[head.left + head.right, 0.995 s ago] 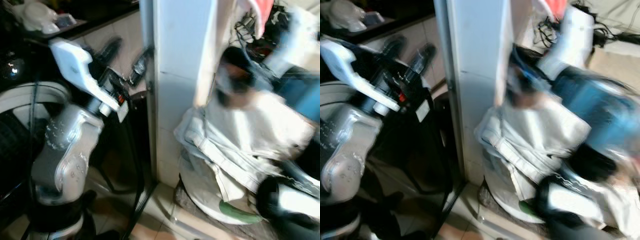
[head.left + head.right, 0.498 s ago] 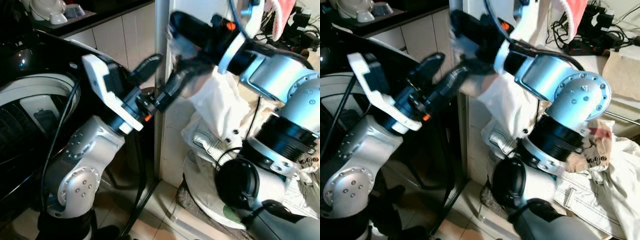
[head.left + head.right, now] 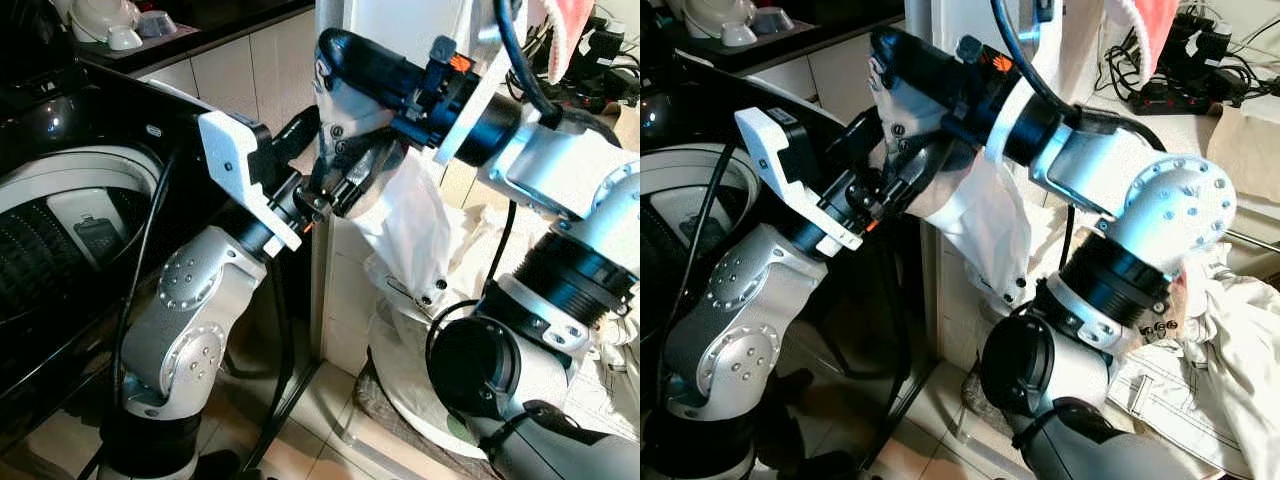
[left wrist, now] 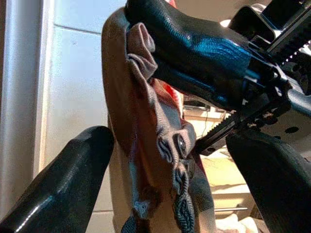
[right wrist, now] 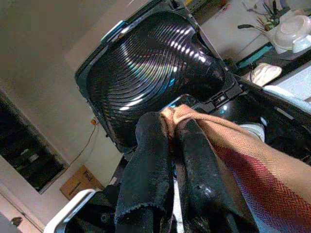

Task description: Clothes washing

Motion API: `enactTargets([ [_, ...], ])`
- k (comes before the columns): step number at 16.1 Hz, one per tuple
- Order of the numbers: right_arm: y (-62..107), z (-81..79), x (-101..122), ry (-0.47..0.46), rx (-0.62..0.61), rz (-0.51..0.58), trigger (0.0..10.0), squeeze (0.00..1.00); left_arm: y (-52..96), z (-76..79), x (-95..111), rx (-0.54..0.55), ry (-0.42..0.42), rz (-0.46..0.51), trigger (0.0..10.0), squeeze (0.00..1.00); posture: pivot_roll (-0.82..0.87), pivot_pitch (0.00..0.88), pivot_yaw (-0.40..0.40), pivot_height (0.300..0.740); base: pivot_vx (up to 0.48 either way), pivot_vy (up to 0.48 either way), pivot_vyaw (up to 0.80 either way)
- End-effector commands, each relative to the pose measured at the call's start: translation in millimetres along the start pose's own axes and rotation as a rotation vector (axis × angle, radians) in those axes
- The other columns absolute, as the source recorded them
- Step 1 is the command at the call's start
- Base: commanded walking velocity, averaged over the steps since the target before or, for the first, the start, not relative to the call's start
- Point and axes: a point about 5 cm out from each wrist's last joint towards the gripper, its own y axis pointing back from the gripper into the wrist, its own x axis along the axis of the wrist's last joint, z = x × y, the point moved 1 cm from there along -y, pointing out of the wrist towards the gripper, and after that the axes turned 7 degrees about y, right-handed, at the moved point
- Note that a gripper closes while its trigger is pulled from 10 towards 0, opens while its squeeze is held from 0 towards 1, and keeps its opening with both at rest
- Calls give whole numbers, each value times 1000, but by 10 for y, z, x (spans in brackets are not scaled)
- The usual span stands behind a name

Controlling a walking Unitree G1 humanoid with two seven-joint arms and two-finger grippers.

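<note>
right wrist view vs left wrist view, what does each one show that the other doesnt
Right wrist view: the washing machine's raised ribbed lid and a white bowl on the counter.

Left wrist view: a white tiled wall, the left gripper's spread fingers, and a button on the garment.

Both: the right gripper clamped on the tan cloth with a red stripe.

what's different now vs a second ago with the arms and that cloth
The right tool has lifted a pale cloth off the pile and carried it across toward the washer, shut on its bunched top. The left tool has barely moved, its open fingers either side of the cloth. The camera also shifted. The pile on the white tub stays.
</note>
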Motion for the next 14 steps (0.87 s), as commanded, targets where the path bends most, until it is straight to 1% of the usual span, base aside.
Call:
enactTargets([
  [1, -87, -67, -163, -35, 50, -32, 0, 0, -16, 85, 4, -57, 15, 13, 10000, 39, -46, 0, -8, 740, 0, 0, 0],
  [2, -71, -59, -175, -38, 41, -32, 0, 0, -6, 81, -20, -54, 27, 8, 0, 16, -46, 0, -6, 740, 0, 0, 0],
  [3, -59, -55, -180, -40, 33, -31, 0, 0, 12, 74, -42, -57, 23, -7, 0, 0, -45, 0, -3, 740, 0, 0, 0],
  [6, -29, -46, -184, -41, 24, -31, 0, 0, 48, 47, -78, -47, 29, -35, 0, 0, -42, 0, -2, 740, 0, 0, 0],
  [14, -4, -47, -177, -40, 12, -38, 0, 0, 107, -47, -44, -7, 2, -31, 0, 0, -38, 0, -3, 740, 0, 0, 0],
])
